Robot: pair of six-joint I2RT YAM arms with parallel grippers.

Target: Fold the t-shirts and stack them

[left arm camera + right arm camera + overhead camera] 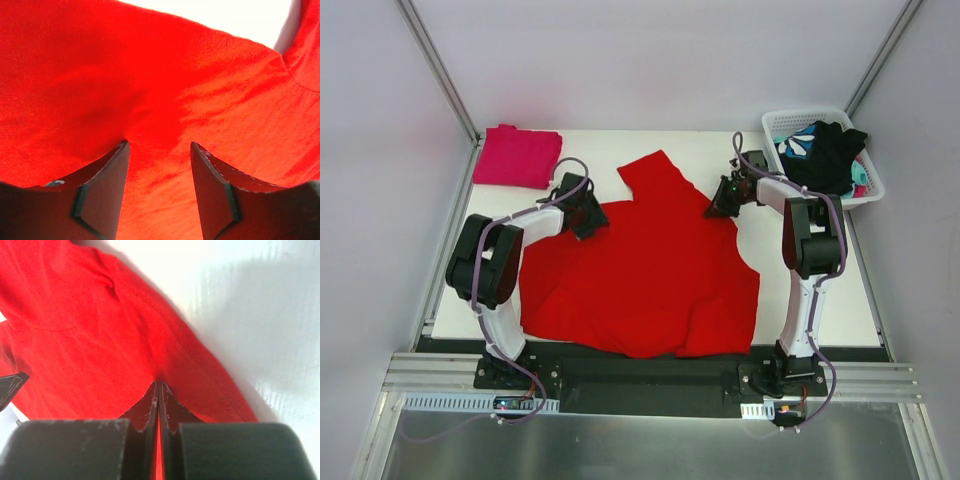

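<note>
The large red t-shirt (pixel 640 270) lies spread and rumpled on the white table, one sleeve pointing to the back. My left gripper (pixel 585 215) rests on its left shoulder area. In the left wrist view the left gripper (pixel 159 145) is open, with red cloth (pixel 150 75) lying flat beneath the gap, not pinched. My right gripper (pixel 720 205) is at the shirt's right edge. In the right wrist view it (pixel 158 384) is shut on a fold of the red cloth (pixel 90 340), which puckers toward the tips. A folded magenta-pink t-shirt (pixel 517 156) sits at the back left.
A white basket (pixel 790 121) at the back right corner holds a black garment (pixel 832 150) and a teal-and-white patterned one (pixel 798 146). Bare white table (pixel 840 290) lies right of the red shirt. Grey enclosure walls surround the table.
</note>
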